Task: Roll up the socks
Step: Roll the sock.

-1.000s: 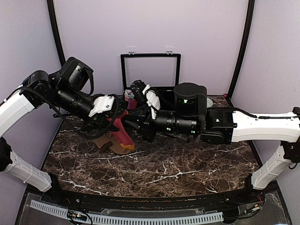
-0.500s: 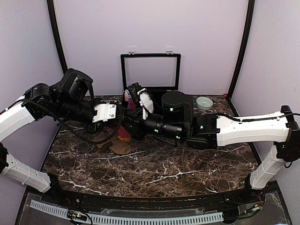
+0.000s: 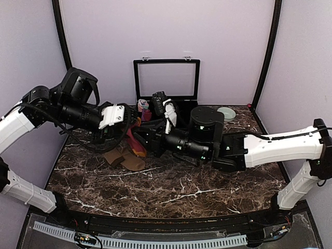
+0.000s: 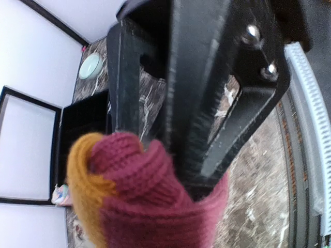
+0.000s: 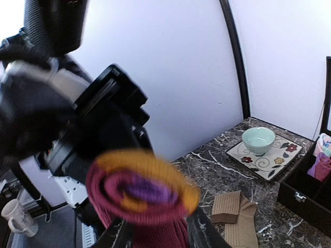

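**Rolling step, held aloft**

The left gripper [image 3: 129, 124] is clenched on the red-maroon knit sock with orange toe [image 5: 139, 194], held above the dark marble table [image 3: 207, 187]. The right gripper [image 5: 160, 235] flanks its rolled end; gripping or released, I cannot tell. This roll seems only partly done; next, the rest needs rolling. Flat tan-brown socks [image 5: 232, 217] lie on the table. The open black case [image 5: 305, 191] holds a pink and light-blue bundle [image 5: 321, 155] and a magenta-purple one; the pale green bowl [image 5: 258, 138] looks empty.

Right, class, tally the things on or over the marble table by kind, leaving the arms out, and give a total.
Red-maroon sock roll: 1
Tan sock pair: 1
Pink and light-blue bundle: 1
Magenta-purple bundle: 1
Green bowl: 1
Flowered plate: 1
Black box: 1
Total: 7
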### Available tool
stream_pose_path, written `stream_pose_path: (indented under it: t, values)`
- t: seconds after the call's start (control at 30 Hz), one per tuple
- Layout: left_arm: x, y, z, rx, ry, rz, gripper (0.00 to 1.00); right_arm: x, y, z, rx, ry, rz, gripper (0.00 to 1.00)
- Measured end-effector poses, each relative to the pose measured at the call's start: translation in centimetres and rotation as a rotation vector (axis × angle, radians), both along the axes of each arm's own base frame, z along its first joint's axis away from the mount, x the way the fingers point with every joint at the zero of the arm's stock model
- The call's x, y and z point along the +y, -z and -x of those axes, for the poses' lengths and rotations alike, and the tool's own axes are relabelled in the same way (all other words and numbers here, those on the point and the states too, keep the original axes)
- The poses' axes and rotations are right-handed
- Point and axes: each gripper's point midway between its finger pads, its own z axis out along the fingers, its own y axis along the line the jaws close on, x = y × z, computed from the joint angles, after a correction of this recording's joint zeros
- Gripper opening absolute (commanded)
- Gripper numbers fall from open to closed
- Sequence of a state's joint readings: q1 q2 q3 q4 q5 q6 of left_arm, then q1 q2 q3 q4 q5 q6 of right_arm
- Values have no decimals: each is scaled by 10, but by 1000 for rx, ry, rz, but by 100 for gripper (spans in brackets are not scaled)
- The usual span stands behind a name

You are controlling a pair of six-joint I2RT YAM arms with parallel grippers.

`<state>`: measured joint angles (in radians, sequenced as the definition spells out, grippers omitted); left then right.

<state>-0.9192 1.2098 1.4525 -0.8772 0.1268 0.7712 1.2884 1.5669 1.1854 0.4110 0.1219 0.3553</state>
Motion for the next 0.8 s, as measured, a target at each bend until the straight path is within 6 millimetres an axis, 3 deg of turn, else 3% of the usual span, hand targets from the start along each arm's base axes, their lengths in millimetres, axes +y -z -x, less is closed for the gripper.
stream_pose_path:
  t: [0.07, 0.1, 0.17, 0.33, 0.43, 0.53, 0.7, 0.8]
  values:
    - [-8, -16, 11, 91, 52, 69, 0, -12, -8, 12, -55, -41, -6, 54]
    - [-12, -25, 17, 142, 84, 99, 0, -17, -11, 17, -80, -60, -6, 65]
    - [-20, -41, 31, 251, 158, 151, 0, -29, -21, 29, -148, -107, -8, 97]
    - [-32, -51, 71, 555, 324, 170, 0, -61, -56, 57, -330, -192, -31, 100]
    - [-34, -44, 83, 688, 351, 152, 0, -77, -76, 70, -417, -227, -58, 100]
    - [-36, -38, 81, 729, 322, 139, 0, -80, -84, 75, -460, -244, -60, 100]
    - [-38, -29, 66, 699, 232, 117, 0, -55, -72, 61, -433, -220, 36, 100]
    - [-38, -16, 55, 674, 171, 89, 0, -44, -51, 50, -391, -182, 106, 98]
